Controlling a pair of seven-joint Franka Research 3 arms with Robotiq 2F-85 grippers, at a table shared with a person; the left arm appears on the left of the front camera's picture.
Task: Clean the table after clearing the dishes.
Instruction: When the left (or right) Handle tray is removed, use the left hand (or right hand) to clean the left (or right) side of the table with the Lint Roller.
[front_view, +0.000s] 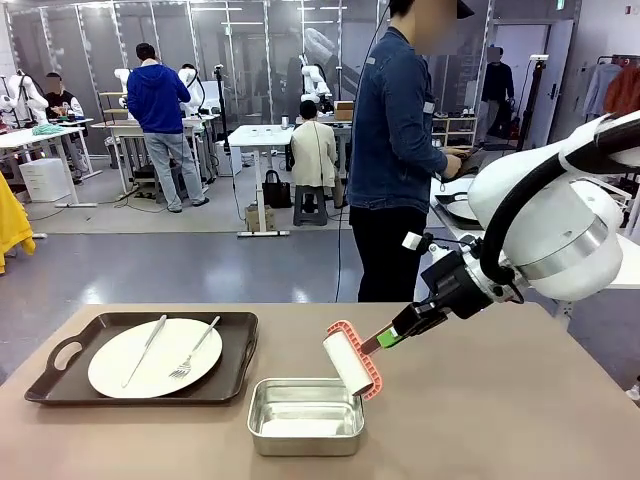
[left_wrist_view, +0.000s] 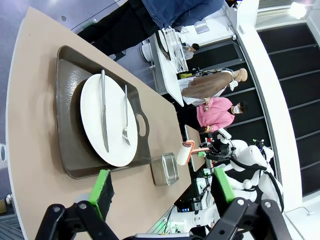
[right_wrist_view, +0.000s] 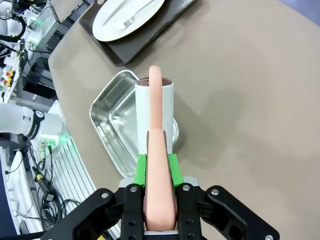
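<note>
Brown desk (front_view: 500, 420) carries a dark tray (front_view: 60, 385) at 9 o'clock. On its white plate (front_view: 120, 370) the knife (front_view: 146, 350) and fork (front_view: 195, 350) lie along 7-to-1. Right gripper (front_view: 392, 337) clamps a lint roller (front_view: 348, 365) by its pink handle, which slants toward 8 o'clock, with the roll over the steel pan (front_view: 300, 440). Left gripper (left_wrist_view: 162, 187) is spread, holding nothing.

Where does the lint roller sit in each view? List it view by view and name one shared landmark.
Front view: the lint roller is right of centre, tilted at the steel pan's right rim, held by the right gripper.
Left wrist view: the lint roller is small, lower middle, just beyond the pan.
Right wrist view: the lint roller is at centre, rising from the jaws over the pan.
Shared landmark: the steel pan.
</note>
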